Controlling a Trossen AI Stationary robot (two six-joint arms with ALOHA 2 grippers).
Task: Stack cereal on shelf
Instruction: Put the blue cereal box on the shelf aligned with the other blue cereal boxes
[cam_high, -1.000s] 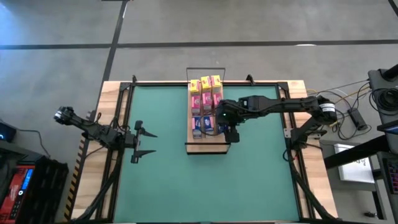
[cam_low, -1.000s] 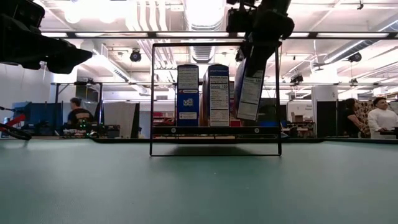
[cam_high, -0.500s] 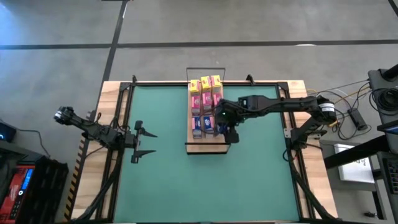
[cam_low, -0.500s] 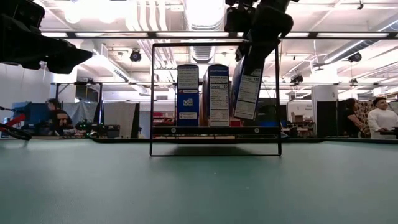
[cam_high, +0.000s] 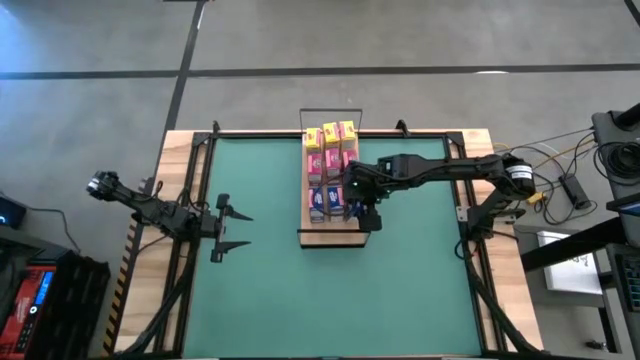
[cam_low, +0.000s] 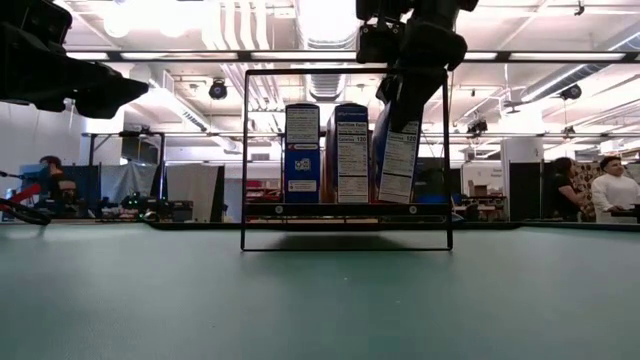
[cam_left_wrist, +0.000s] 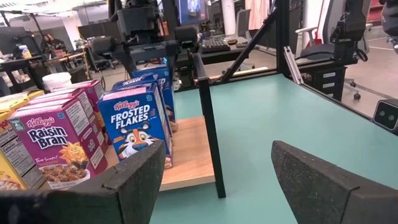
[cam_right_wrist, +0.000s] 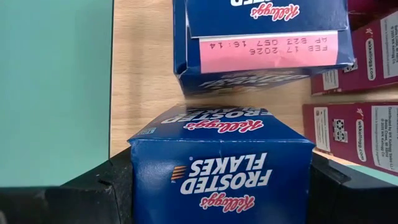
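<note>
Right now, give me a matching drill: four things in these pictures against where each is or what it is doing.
1. left gripper
2. right gripper
3. yellow boxes
4. shelf

a. far end of the shelf
b. on the green table, wire frames at its ends
c. fingers clamping a blue Frosted Flakes box
d. fingers open, over the table's left side

Pairs: 1-d, 2-c, 3-a, 4-b

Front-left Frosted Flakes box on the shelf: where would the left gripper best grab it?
Probably the top of the box, across its narrow depth, from above. It stands upright on the shelf with a Raisin Bran box tight beside it. The left gripper is open over the table.
</note>
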